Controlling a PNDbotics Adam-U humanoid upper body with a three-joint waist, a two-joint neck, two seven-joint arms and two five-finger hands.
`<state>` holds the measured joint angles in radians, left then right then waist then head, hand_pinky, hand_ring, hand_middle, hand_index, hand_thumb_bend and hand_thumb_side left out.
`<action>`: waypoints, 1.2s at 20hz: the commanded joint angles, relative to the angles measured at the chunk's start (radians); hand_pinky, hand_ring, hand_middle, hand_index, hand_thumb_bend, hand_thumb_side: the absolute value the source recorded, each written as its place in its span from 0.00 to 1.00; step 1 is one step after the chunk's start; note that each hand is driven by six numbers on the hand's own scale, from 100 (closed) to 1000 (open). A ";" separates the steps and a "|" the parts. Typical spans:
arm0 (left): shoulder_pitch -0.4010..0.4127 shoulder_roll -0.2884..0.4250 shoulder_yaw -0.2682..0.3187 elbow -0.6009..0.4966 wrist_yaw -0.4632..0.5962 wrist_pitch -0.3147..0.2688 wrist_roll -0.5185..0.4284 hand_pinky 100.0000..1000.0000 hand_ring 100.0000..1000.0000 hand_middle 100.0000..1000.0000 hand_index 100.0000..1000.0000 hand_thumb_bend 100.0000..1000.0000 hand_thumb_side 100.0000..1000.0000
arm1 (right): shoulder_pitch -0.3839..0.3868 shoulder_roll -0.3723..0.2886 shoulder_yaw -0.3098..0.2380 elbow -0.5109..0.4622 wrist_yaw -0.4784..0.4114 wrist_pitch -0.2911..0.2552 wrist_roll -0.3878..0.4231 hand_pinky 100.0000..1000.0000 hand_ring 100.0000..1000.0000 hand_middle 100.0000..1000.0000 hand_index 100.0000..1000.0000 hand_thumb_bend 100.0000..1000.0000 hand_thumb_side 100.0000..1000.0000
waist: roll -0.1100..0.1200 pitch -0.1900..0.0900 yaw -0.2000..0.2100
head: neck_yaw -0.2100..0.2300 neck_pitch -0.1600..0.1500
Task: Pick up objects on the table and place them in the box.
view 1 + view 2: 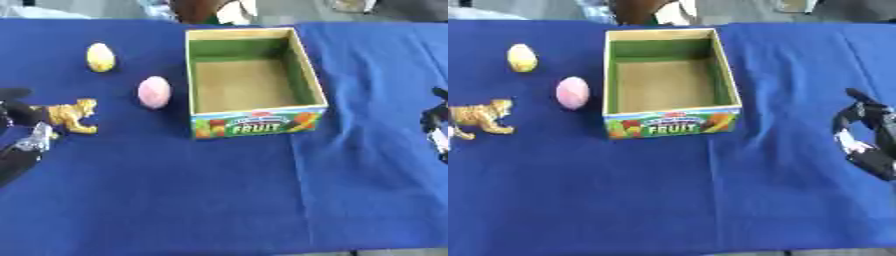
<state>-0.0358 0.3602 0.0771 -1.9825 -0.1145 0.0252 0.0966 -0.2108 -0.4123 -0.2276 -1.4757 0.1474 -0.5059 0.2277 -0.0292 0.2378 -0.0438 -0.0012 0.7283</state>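
Observation:
A toy tiger (480, 118) stands on the blue cloth at the left. My left hand (21, 116) comes in from the left edge, its dark fingers spread apart right at the tiger's hind end; whether they touch it I cannot tell. A pink egg (154, 92) lies just left of the box, and a yellow egg (101, 57) lies farther back and to the left. The open cardboard box (190, 75), marked FRUIT on its front, stands in the middle with nothing inside. My right hand (866, 134) hovers open at the right edge, far from all the objects.
The blue cloth (227, 195) covers the whole table. Its front half and the stretch right of the box hold nothing. Beyond the far edge, behind the box, a brown and white shape shows.

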 commanded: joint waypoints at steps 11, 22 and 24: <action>-0.002 0.016 0.009 -0.018 -0.004 -0.001 0.002 0.55 0.47 0.39 0.68 0.09 0.01 | -0.004 -0.030 -0.009 -0.022 0.003 -0.001 -0.008 0.75 1.00 0.44 0.40 0.00 0.42 | -0.001 -0.011 0.002 | 0.006 0.001; 0.003 0.092 0.015 -0.018 -0.021 0.001 0.004 0.55 0.48 0.39 0.68 0.12 0.02 | -0.004 -0.033 -0.010 -0.022 0.004 -0.002 -0.008 0.75 1.00 0.44 0.40 0.00 0.41 | 0.003 -0.013 -0.001 | 0.009 -0.001; 0.007 0.133 0.015 -0.018 -0.024 0.003 0.004 0.55 0.48 0.40 0.68 0.14 0.03 | -0.004 -0.035 -0.009 -0.022 0.004 -0.002 -0.008 0.75 1.00 0.44 0.40 0.00 0.41 | 0.004 -0.014 -0.003 | 0.009 -0.002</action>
<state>-0.0264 0.4444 0.0810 -1.9825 -0.1307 0.0271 0.0979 -0.2104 -0.4123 -0.2276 -1.4757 0.1480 -0.5060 0.2236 -0.0259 0.2380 -0.0452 0.0066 0.7285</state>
